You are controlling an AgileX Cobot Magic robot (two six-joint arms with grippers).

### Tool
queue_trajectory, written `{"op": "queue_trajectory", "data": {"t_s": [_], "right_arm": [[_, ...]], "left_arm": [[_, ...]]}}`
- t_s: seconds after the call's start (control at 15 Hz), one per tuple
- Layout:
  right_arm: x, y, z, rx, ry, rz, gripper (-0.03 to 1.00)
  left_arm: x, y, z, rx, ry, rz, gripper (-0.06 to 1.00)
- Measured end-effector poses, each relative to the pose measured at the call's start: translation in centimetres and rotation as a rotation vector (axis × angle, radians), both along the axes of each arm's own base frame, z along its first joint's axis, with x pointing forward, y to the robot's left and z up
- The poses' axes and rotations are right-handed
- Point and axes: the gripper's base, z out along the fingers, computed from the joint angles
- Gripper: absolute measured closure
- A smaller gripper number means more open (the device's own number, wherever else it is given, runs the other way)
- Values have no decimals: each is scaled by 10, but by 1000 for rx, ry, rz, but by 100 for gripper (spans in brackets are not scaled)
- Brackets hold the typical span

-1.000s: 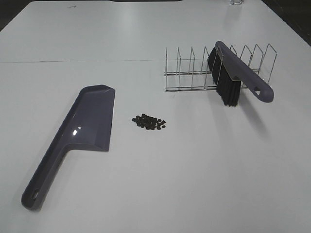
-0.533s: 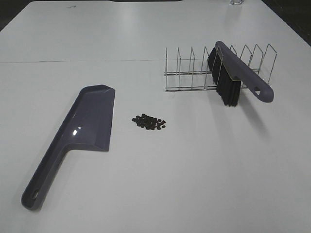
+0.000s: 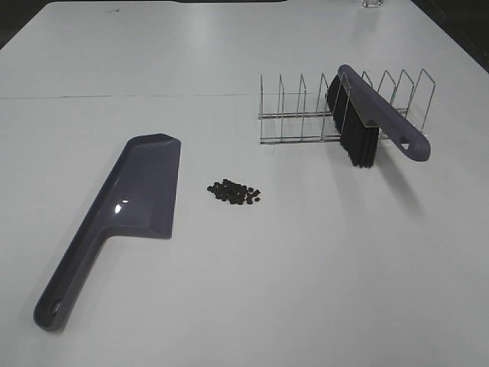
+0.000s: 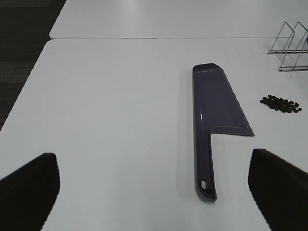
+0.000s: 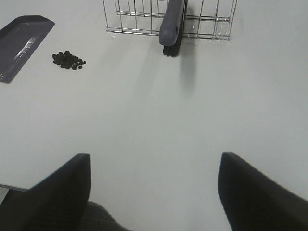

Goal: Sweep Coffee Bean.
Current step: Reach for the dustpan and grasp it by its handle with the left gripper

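The coffee beans (image 3: 235, 193) lie in a small dark cluster on the white table, just right of the purple-grey dustpan (image 3: 134, 208). They also show in the left wrist view (image 4: 281, 103) and the right wrist view (image 5: 68, 60). The dustpan lies flat with its handle toward the near left; it also shows in the left wrist view (image 4: 214, 115). The purple-grey brush (image 3: 374, 118) with black bristles leans in the wire rack (image 3: 306, 115) at the back right. My left gripper (image 4: 154, 185) and right gripper (image 5: 154, 190) are open and empty, well short of everything. Neither shows in the exterior high view.
The wire rack with several slots also shows in the right wrist view (image 5: 207, 21), holding the brush (image 5: 172, 24). A seam crosses the table (image 3: 114, 95) behind the dustpan. The table's left edge with dark floor beyond it (image 4: 24, 57) shows in the left wrist view.
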Motion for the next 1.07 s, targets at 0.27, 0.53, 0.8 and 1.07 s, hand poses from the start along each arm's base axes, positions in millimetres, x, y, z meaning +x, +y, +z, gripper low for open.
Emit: {"op": "queue_trajectory", "data": {"t_s": [0.27,0.53,0.8,1.07], "right_arm": [[0,0,0,0,0,0,31],[0,0,0,0,0,0,31],[0,0,0,0,0,0,31],[0,0,0,0,0,0,31]], "left_arm": [[0,0,0,0,0,0,-5],[0,0,0,0,0,0,-5],[0,1,0,-3,1,10,-5],[0,1,0,-5,2,14,-5]]}}
